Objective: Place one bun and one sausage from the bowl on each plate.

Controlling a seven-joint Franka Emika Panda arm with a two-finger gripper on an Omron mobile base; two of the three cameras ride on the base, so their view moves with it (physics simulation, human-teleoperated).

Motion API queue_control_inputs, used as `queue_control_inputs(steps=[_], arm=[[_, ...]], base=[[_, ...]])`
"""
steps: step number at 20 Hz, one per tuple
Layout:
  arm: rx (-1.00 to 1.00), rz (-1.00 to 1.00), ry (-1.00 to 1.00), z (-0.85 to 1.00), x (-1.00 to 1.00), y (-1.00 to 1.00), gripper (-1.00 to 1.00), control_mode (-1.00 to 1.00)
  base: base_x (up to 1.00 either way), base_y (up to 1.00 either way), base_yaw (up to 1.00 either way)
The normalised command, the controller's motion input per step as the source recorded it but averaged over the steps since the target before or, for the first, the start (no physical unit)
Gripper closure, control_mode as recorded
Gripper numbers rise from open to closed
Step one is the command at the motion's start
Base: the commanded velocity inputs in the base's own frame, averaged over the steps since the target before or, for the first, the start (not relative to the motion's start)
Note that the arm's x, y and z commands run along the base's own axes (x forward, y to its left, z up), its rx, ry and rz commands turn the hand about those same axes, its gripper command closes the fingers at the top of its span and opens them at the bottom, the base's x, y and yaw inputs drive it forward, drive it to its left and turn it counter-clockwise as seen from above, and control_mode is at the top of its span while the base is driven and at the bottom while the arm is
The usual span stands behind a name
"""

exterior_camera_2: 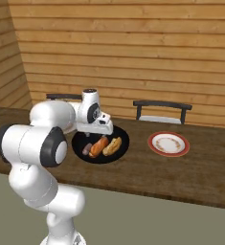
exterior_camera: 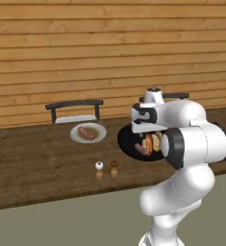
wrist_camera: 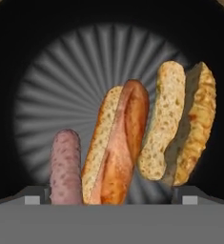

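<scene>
The bowl (wrist_camera: 18, 57) served as the landmark. In the hand view the pincer (wrist_camera: 111, 199) hung directly above it with its jaws spread wide and nothing between them, one tip low on each side of the food. Going left to right across the bowl's ribbed floor there lay a pinkish sausage (wrist_camera: 66, 167), then a split bun with a red-brown filling (wrist_camera: 116, 147), then a second, paler bun (wrist_camera: 180, 124) opened into two halves. All three ran lengthwise away from the tips, leaning slightly right, so their long axes crossed the line between the jaws, which suited a grasp across the narrow width. The filled bun sat nearest the middle of the jaws; the sausage lay just beside it, close inside the left tip, and the paler bun was beside it on the right. That crowding looked like the main risk: a closing jaw could nudge a neighbour.

In the left base view, the pale plate (exterior_camera: 99, 137) lay left of the bowl (exterior_camera: 126, 144) on the counter (exterior_camera: 32, 158), already carrying a sausage (exterior_camera: 85, 132), with two small shakers (exterior_camera: 106, 166) in front. In the right base view the reddish plate (exterior_camera_2: 169, 143) lay right of the bowl (exterior_camera_2: 121, 141), bare, with open counter between them.
</scene>
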Motion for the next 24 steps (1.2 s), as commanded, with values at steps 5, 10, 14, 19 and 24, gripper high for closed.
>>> queue_control_inputs(steps=[5,10,14,19,24], arm=[[0.01,0.0,0.06,-0.29,0.07,-0.12,-1.0,-1.0],[0.0,0.0,0.0,-0.19,0.13,0.0,-1.0,-1.0],[-0.01,0.0,0.04,-0.24,0.3,0.0,-1.0,-1.0],[0.0,-0.04,0.03,-0.17,0.16,0.0,-1.0,-1.0],[0.0,-0.02,0.02,-0.11,-0.01,0.0,1.0,-1.0]], base=[[0.0,0.0,0.0],[0.0,0.0,0.0],[0.0,0.0,0.0],[0.0,0.0,0.0],[0.0,0.0,0.0]])
